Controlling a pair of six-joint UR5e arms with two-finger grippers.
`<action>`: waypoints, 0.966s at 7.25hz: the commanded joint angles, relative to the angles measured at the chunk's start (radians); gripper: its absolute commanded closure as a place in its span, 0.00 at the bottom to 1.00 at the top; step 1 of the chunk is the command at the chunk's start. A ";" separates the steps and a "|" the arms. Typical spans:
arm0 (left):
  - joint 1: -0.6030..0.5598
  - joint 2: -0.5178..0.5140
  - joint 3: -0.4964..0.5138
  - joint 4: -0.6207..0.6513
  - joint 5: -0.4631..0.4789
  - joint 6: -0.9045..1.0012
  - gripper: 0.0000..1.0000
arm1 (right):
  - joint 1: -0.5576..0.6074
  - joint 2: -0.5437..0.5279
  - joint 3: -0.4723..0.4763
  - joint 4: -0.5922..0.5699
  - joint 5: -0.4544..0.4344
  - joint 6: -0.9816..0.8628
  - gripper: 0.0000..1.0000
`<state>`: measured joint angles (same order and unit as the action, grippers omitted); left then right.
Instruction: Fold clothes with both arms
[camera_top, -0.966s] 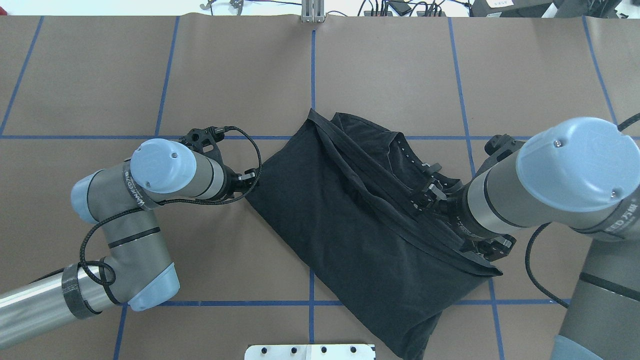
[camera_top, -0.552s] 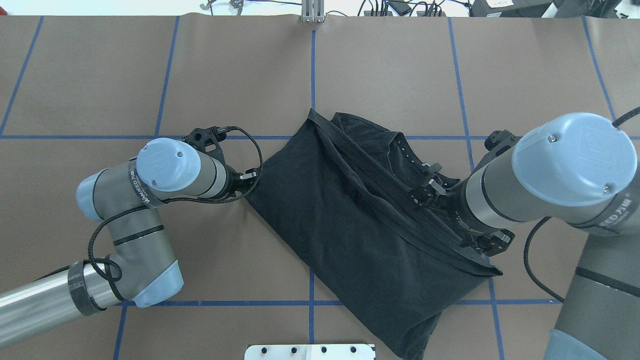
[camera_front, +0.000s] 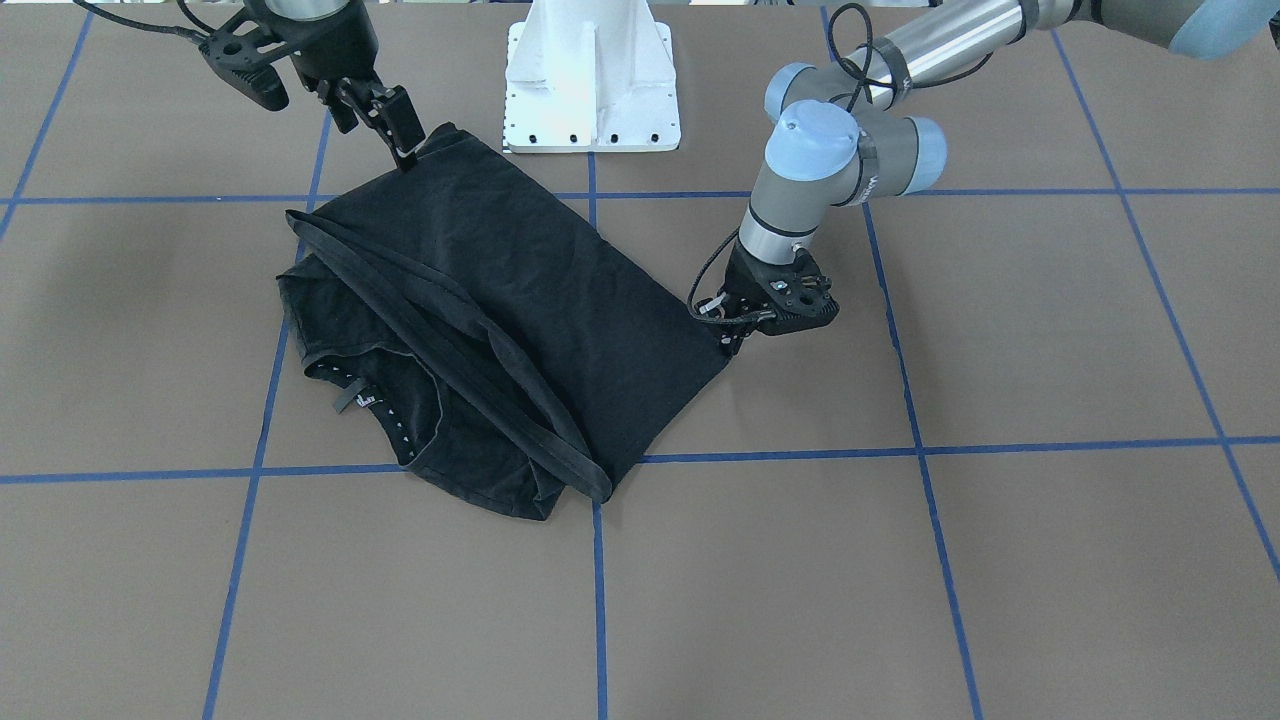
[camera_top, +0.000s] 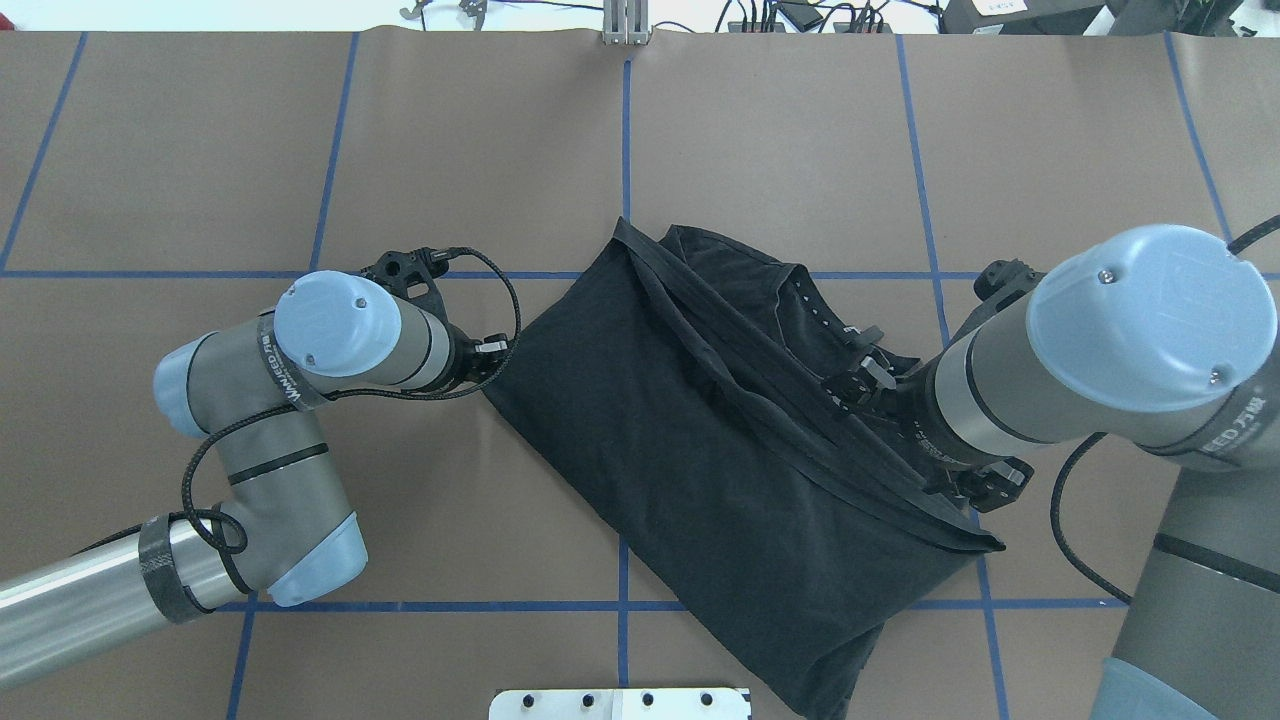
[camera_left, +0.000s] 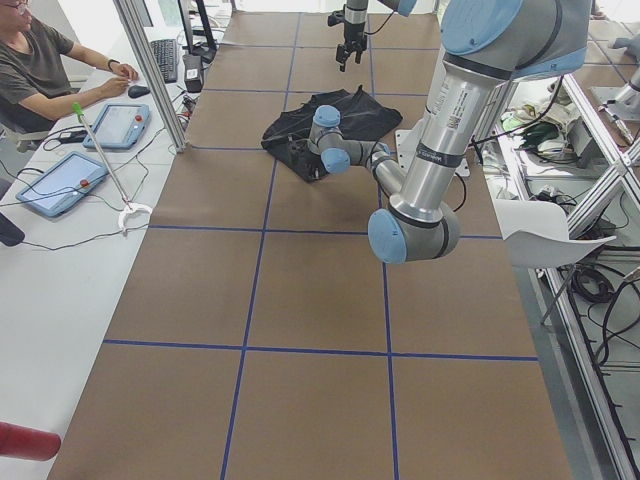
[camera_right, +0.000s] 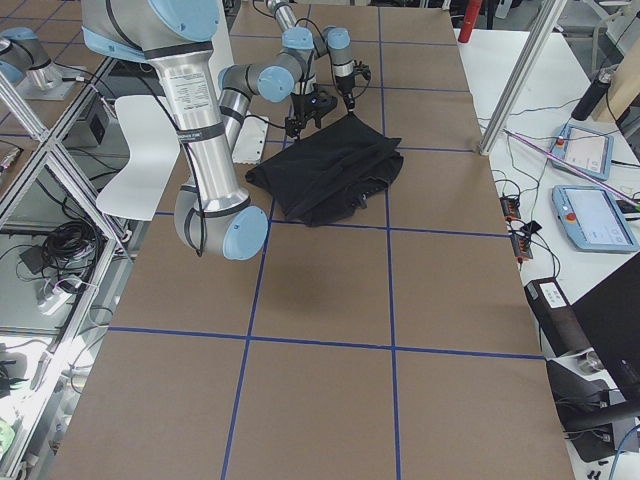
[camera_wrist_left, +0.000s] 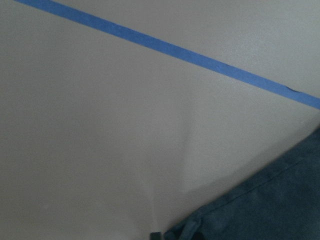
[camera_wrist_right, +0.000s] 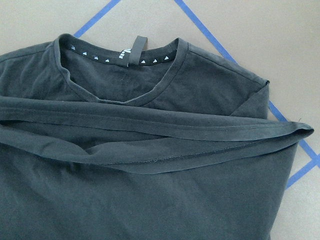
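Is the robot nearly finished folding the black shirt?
Not yet. Done: the T-shirt is folded over once, its hem band lying just below the collar. In hand: the left gripper is closing on one folded corner; the right gripper is open above the shirt and holds nothing. Left: the bundle looks wide and crooked, so probably more folds.

The left arm and the right arm are built from silver-grey tubes, and each joint is closed by a rounded light blue cap. Two small screws are set in the right arm's large cap. A black band with white lettering is wrapped round each wrist link. Black braided cables are looped along the arms and strapped on with black tape. The left gripper and right gripper are finished in black.
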<state>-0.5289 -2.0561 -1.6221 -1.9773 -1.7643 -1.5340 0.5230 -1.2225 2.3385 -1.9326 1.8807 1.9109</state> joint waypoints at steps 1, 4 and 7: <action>-0.017 -0.006 0.001 0.000 0.000 0.002 1.00 | 0.000 -0.005 -0.002 0.000 0.000 0.000 0.00; -0.218 -0.153 0.196 -0.011 -0.003 0.207 1.00 | 0.000 0.003 -0.002 0.000 0.000 0.000 0.00; -0.305 -0.470 0.765 -0.352 -0.001 0.230 1.00 | 0.006 0.005 -0.002 0.006 -0.002 0.003 0.00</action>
<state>-0.8036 -2.4155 -1.0662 -2.1974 -1.7668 -1.3160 0.5255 -1.2186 2.3379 -1.9316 1.8803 1.9146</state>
